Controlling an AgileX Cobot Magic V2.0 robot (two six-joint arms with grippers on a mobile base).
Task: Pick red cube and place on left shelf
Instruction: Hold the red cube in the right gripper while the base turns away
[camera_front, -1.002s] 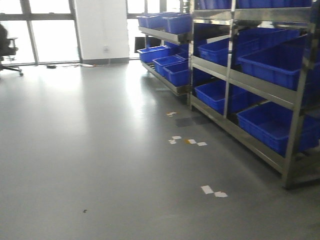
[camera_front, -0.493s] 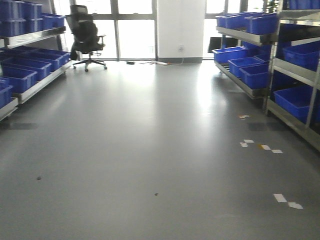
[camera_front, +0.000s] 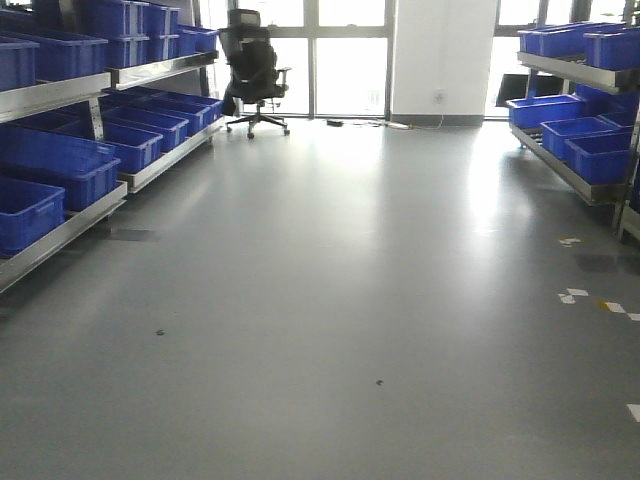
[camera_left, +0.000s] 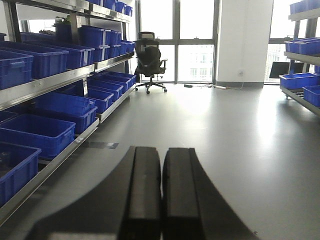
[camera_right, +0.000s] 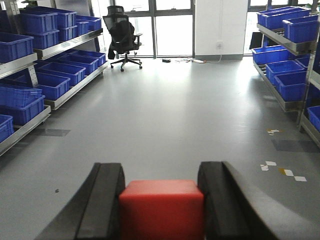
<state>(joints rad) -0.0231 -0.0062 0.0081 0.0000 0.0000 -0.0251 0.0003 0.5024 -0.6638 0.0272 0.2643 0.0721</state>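
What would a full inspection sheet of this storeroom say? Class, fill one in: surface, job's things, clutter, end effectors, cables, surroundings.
Surface: grey floor, glossy, with window glare.
Job's things: red cube, not yet placed; left shelf, a steel rack lined with blue crates.
Clutter: white tape marks and dark specks on the floor.
End effectors: left end effector shut and empty; right end effector shut on the red cube.
Cables: what looks like a loose cable at the foot of the far wall.
Surroundings: office chair by the windows; right rack with more crates.
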